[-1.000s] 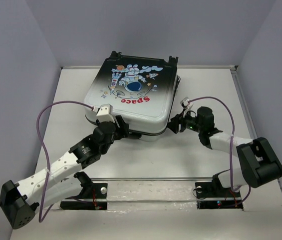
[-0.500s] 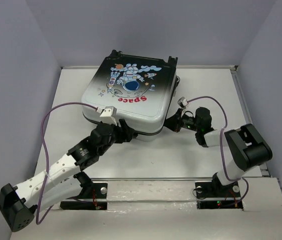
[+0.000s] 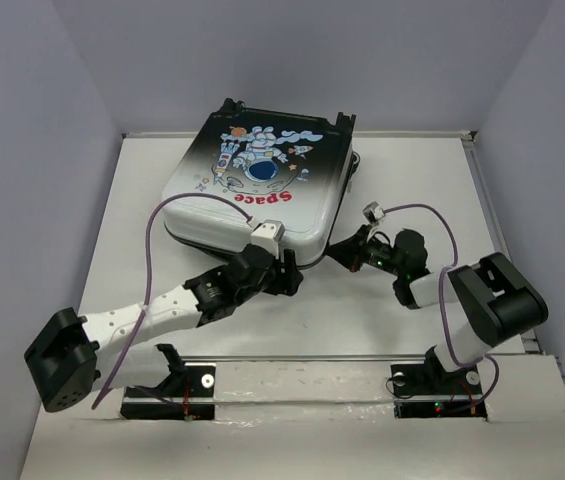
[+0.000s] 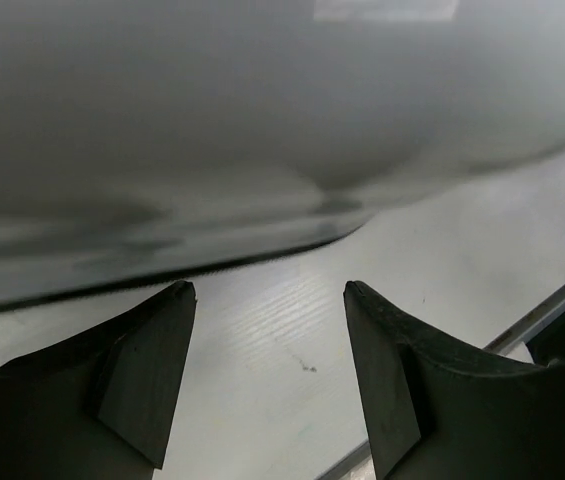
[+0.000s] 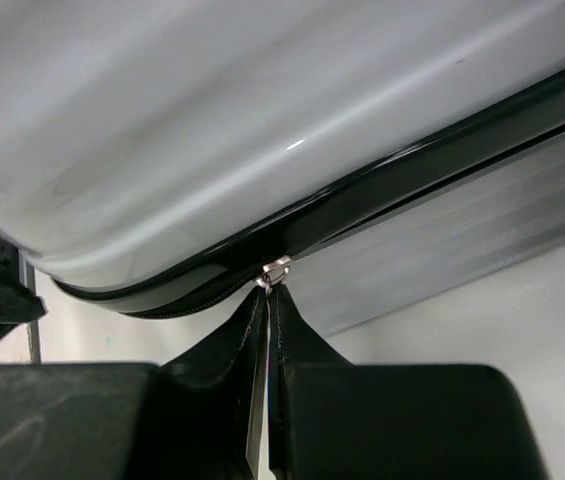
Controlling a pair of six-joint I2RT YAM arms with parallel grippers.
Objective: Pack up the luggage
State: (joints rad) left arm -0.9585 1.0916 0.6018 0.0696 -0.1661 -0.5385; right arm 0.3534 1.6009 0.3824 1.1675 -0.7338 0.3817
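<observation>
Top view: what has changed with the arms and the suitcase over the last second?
The left gripper slid right along the near edge of the luggage, jaws open. The right gripper closed on the zipper pull at the near right corner. The luggage shifted slightly left; its lid stayed shut.

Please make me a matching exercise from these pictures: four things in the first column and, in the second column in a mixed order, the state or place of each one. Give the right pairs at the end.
Column 1
1. white-to-black hard-shell suitcase with the astronaut print
2. left hand
3. right hand
4. small silver zip pull

Column 2
A. shut on the zip pull
B. lying flat, print side up
C. at the black seam of the shell
D. open, holding nothing

Pairs: 1-B; 2-D; 3-A; 4-C
</observation>
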